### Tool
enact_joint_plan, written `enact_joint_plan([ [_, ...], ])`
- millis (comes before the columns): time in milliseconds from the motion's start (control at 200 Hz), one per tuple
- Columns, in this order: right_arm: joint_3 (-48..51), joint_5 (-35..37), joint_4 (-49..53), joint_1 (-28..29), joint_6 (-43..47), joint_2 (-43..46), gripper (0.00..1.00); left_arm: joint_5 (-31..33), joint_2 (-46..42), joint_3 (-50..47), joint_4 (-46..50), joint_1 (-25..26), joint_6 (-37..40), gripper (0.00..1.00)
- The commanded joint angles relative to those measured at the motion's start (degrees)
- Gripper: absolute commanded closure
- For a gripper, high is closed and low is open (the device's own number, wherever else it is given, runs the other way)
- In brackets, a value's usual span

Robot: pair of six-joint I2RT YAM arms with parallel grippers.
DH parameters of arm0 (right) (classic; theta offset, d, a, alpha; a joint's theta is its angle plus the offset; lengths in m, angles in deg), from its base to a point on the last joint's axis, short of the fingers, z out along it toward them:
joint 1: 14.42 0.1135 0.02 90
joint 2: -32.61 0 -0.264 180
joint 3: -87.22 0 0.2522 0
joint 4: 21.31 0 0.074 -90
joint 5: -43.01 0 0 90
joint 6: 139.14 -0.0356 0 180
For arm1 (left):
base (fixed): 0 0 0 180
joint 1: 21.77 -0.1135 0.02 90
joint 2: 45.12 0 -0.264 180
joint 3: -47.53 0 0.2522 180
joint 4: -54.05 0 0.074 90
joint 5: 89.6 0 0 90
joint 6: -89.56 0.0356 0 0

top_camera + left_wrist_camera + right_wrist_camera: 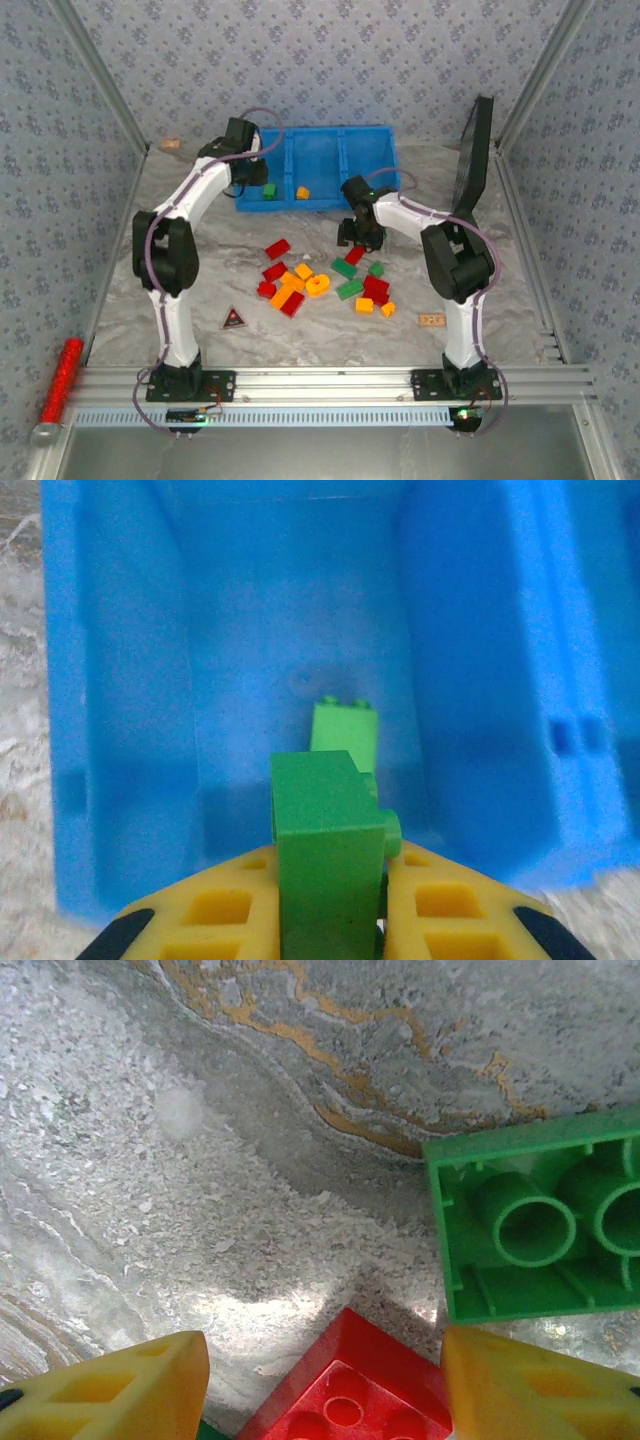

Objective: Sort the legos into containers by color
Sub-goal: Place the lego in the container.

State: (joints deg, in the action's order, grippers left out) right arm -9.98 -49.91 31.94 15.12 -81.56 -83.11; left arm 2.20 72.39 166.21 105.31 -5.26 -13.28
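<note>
While the left gripper (pixel 330 890) hangs over the left-hand compartment of the bright blue rectangular plastic bin (pixel 368 155), its jaws are pinched narrow on a dark green studded plastic brick (pixel 325 820). The brick stands upright between the yellow fingers (pixel 230 910), above the compartment floor.

- Below it, on that floor: a lighter green brick (pixel 345 730), lying flat, studs toward the far wall.
- Top view: an orange-yellow brick (pixel 302 192) lies in the middle compartment.
- Right gripper (pixel 330 1385): low over the marbled grey tabletop (pixel 300 340), jaws about half apart. A red studded brick (pixel 345 1395) sits on the tabletop between the two fingertips. Whether either finger touches it, I cannot tell.
- Just beyond the right fingertip: a green brick turned hollow side up (pixel 535 1220), flat on the tabletop.
- The loose red, green and orange-yellow bricks (pixel 320 285) are scattered mid-tabletop, between the arms and near the bin's front wall.
</note>
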Motion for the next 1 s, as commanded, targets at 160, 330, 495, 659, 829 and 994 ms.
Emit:
enact_joint_plan([
  [160, 0.69, 1.74, 3.65, 1.56, -3.09, -0.74, 0.37, 2.24, 11.02, 14.65, 7.01, 0.07, 2.24, 0.87],
  [330, 2.59, 2.32, 4.46, 2.36, -5.18, 0.96, 0.34, 2.11, 14.47, 15.23, 7.24, 0.03, 2.10, 0.87],
  [495, 5.46, 2.42, 3.69, 2.94, -7.46, 2.74, 0.28, 1.54, 16.19, 14.79, 6.62, 0.01, 1.82, 0.87],
  [659, 6.36, 1.90, 2.31, 3.20, -8.96, 1.69, 0.29, 1.16, 18.47, 16.53, 7.58, 0.02, 2.15, 0.85],
  [829, 5.44, 1.82, 1.65, 3.42, -9.24, 0.29, 0.37, 1.47, 19.60, 18.12, 9.17, 0.01, 2.51, 0.71],
  [994, 4.51, 2.39, 1.91, 3.63, -9.04, -0.86, 0.49, 1.45, 18.42, 17.46, 9.35, 0.03, 2.82, 0.57],
])
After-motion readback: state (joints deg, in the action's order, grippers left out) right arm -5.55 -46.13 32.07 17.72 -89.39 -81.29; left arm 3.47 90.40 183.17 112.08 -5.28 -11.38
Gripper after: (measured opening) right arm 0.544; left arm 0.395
